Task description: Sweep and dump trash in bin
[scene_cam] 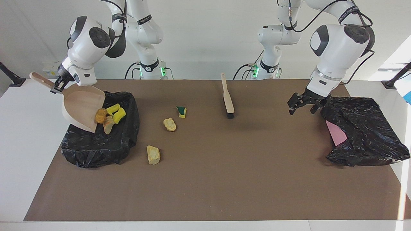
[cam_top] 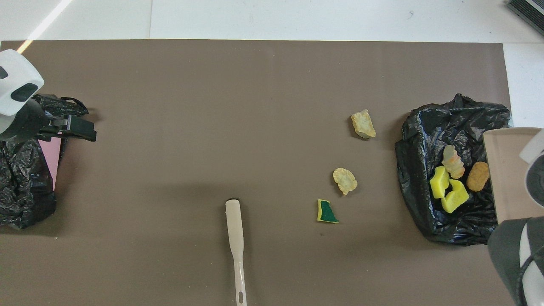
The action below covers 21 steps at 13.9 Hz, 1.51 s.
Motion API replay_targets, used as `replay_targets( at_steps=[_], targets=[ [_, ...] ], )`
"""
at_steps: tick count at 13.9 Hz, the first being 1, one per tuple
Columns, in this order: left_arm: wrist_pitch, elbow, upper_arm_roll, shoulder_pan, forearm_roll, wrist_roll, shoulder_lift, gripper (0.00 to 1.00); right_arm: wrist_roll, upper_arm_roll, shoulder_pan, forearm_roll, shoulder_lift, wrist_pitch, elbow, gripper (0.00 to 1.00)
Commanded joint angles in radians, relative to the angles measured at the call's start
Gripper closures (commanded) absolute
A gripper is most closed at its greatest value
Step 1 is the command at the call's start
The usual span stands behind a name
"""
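Four scraps (scene_cam: 109,117) slide off the lip of the tilted dustpan (scene_cam: 80,107) into the black-lined bin (scene_cam: 96,144) right under it; in the overhead view they already sit over the liner, clear of the pan's edge. Pan slopes down from its handle, mouth low over the bin, long axis running from the right claw (scene_cam: 57,86) down toward the bin's middle. Right claw is clamped on the pan's handle, up at the high end, over the bin's edge on the right arm's end of the desk (scene_cam: 205,179). Right arm is bent high, wrist tipped to pour.

Three scraps are not yet swept, lying on the desk just beside the bin toward the middle: a pale one (scene_cam: 153,154), a second pale one (scene_cam: 169,124) and a yellow one with a green side (scene_cam: 182,111). All are well away from the right claw, below and inward of it.

Brush (scene_cam: 227,96) lies on the desk past those, handle pointing to the robots, bristles away.

Left claw (scene_cam: 303,104) hangs empty with fingers spread, just beside a second black bag (scene_cam: 362,131) at the left arm's end, well apart from the brush. Judgement: next comes levelling the pan, and the left arm is nearer the brush.
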Motion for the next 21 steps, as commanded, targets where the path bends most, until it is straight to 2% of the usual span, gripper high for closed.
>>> replay_targets(
  at_steps=[1, 5, 7, 8, 10, 13, 14, 16, 19, 21],
  targets=[
    [-0.076, 0.059, -0.011, 0.003, 0.060, 0.013, 0.019, 0.00, 0.023, 0.009, 0.062, -0.011, 0.031, -0.019, 0.051, 1.00],
    [-0.107, 0.079, -0.017, -0.006, 0.086, 0.016, 0.015, 0.00, 0.103, 0.025, 0.137, 0.146, 0.168, -0.150, 0.261, 1.00],
    [-0.090, 0.076, -0.019, -0.010, 0.083, 0.014, 0.011, 0.00, 0.145, 0.028, 0.182, 0.228, 0.221, -0.190, 0.325, 1.00],
    [-0.089, 0.073, -0.019, -0.010, 0.080, 0.011, 0.005, 0.00, 0.222, 0.031, 0.214, 0.267, 0.241, -0.215, 0.352, 1.00],
    [-0.087, 0.068, -0.020, 0.000, 0.079, 0.007, 0.002, 0.00, 0.409, 0.032, 0.301, 0.360, 0.329, -0.288, 0.441, 1.00],
    [-0.086, 0.067, -0.009, 0.026, 0.080, 0.007, 0.002, 0.00, 0.693, 0.032, 0.410, 0.477, 0.527, -0.416, 0.686, 1.00],
    [-0.086, 0.067, -0.009, 0.029, 0.080, 0.007, 0.002, 0.00, 0.777, 0.032, 0.433, 0.527, 0.576, -0.427, 0.754, 1.00],
    [-0.086, 0.067, -0.009, 0.030, 0.080, 0.008, 0.002, 0.00, 1.001, 0.034, 0.452, 0.635, 0.633, -0.418, 0.812, 1.00],
    [-0.086, 0.067, -0.009, 0.028, 0.080, 0.007, 0.002, 0.00, 1.282, 0.037, 0.530, 0.727, 0.771, -0.416, 0.982, 1.00],
    [-0.086, 0.067, -0.009, 0.030, 0.080, 0.007, 0.002, 0.00, 1.437, 0.038, 0.571, 0.767, 0.840, -0.398, 1.035, 1.00]
  ],
)
